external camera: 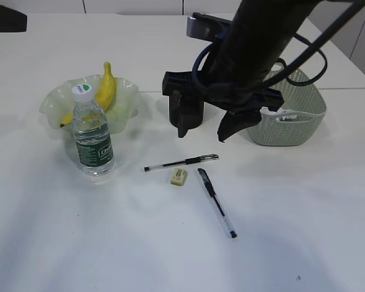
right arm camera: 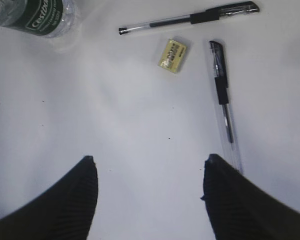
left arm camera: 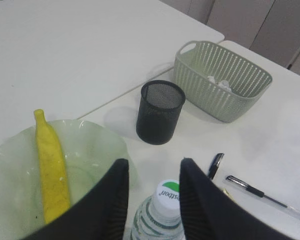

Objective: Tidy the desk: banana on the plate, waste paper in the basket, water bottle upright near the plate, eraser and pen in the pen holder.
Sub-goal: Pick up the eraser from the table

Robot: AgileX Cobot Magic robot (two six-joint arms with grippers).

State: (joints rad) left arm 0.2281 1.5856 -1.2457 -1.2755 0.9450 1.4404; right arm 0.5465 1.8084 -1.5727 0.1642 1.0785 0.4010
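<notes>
On inspection, the banana (external camera: 105, 90) lay in the ruffled green plate (external camera: 125, 104) at the left of the desk (external camera: 170, 243). The water bottle (external camera: 92, 135) stood upright just in front of the plate, cap on. The left gripper (left arm camera: 151, 197) hung high up at the left, well away from the bottle, jaws parted, grasping nothing. The black mesh pen holder (left arm camera: 160, 112) stood near the plate, and nothing could be seen inside it. The sage-green basket (external camera: 292, 121) stood to its right, with white waste paper (left arm camera: 221, 84) lying inside.

Three items lay loose on the desk in front of the holder: a capped pen (external camera: 181, 162) lying crosswise, the pale yellow eraser (external camera: 178, 176) just below it, and a second pen (external camera: 216, 201) slanting toward the near edge. The right gripper (right arm camera: 149, 192) hovered over bare desk near these, its jaws spread wide and empty.
</notes>
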